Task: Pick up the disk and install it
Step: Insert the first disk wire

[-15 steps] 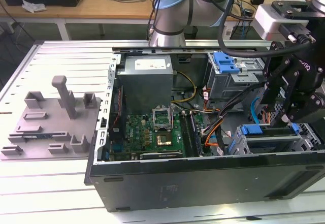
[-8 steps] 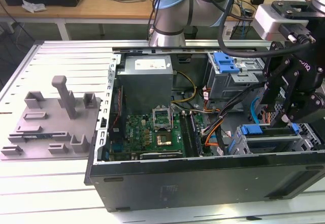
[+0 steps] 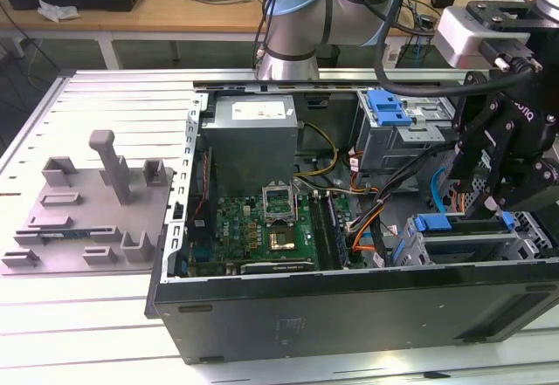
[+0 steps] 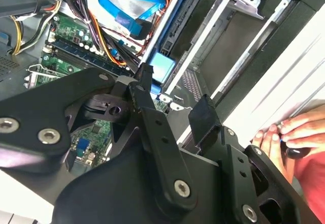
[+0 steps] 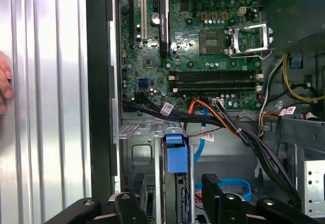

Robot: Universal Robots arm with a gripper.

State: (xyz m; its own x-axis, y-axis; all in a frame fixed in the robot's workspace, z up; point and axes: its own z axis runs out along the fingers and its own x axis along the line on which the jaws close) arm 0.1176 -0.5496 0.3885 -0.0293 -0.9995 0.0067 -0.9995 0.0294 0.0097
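Exterior view: the arm [image 3: 515, 140] hangs over the drive bay [image 3: 417, 247] at the exterior view's right. Second wrist view: the gripper [image 4: 175, 99] is part open, holding nothing. First wrist view: the disk [image 5: 174, 155] sits in the bay, its blue edge clear of both fingers [image 5: 210, 186].

Soft, even room light fills the scene and casts no hard-edged shadows. In the exterior view the computer case [image 3: 349, 315] shows a dark, matte outer wall, while the aluminium table [image 3: 87, 333] beside it carries a pale sheen. Inside the case the motherboard [image 3: 262, 228] is clearly lit, with shade gathering along the case's walls. In the first wrist view the table slats just outside the case glare almost white. In the second wrist view the black gripper [image 4: 173, 89] above the case reads as a dim mass with glinting screws, and a hand [image 4: 299, 132] beyond the case looks blurred against a washed-out surface.
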